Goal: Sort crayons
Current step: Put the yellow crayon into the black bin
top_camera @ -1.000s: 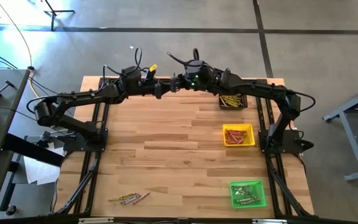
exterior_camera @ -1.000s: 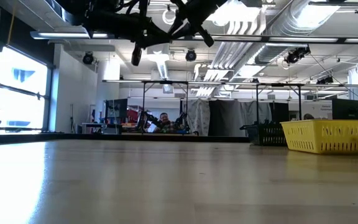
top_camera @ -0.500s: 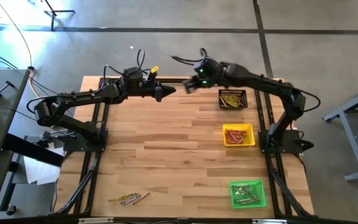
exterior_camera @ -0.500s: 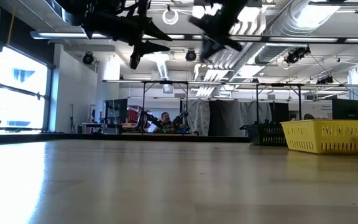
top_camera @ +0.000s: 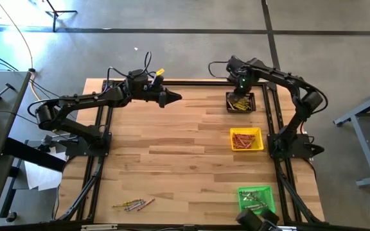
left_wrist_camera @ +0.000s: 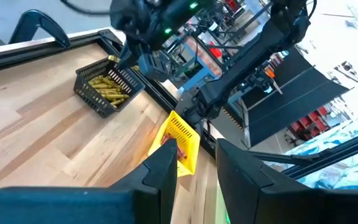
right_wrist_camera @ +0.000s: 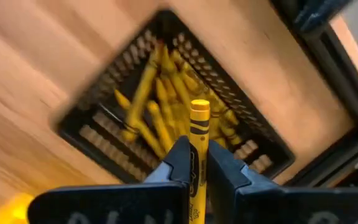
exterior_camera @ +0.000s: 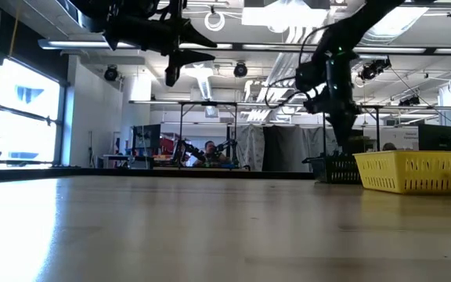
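**Yellow crayon held over the black tray, far right corner**

My table [top_camera: 172,160] is wide bare wood through the middle, with all the room I could want there; black rails run along both side edges. Three small trays line the right edge, one of each colour: the black tray [top_camera: 250,106] at the far end holding yellow crayons, the yellow tray [top_camera: 257,133] in the middle with reddish ones, the green tray [top_camera: 267,192] nearest the front with greyish ones. Near the front left edge lies a small loose cluster of crayons [top_camera: 133,205], too small for me to count.

My right gripper [right_wrist_camera: 195,162] hangs right above the black tray, its fingers pinched tight on one yellow crayon [right_wrist_camera: 198,134] that stands up between them. My left gripper [top_camera: 170,98] floats high over the far edge, well apart from the trays, fingers parted with a clear gap and nothing between them
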